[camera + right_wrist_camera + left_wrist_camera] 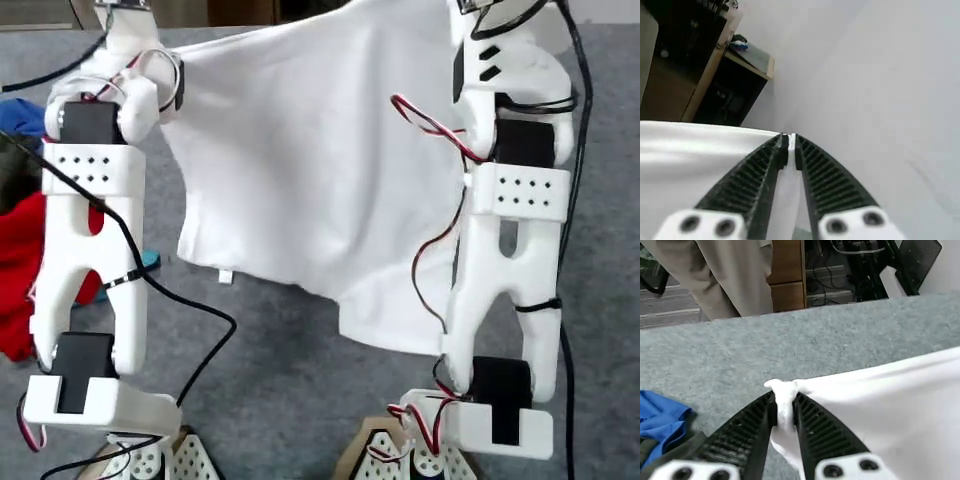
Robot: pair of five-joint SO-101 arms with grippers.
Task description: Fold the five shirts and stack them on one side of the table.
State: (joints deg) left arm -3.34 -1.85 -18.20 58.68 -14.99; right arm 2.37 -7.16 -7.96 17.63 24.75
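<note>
Soft, even light is falling from above on the grey table (280,400) in the high view, and the white shirt (310,170) is throwing only a faint shadow along its hem. The shirt is glowing bright, its folds nearly washing out. The pale wall (880,75) is reflecting flat light, while the desk recess (850,270) is sitting in darkness.
</note>
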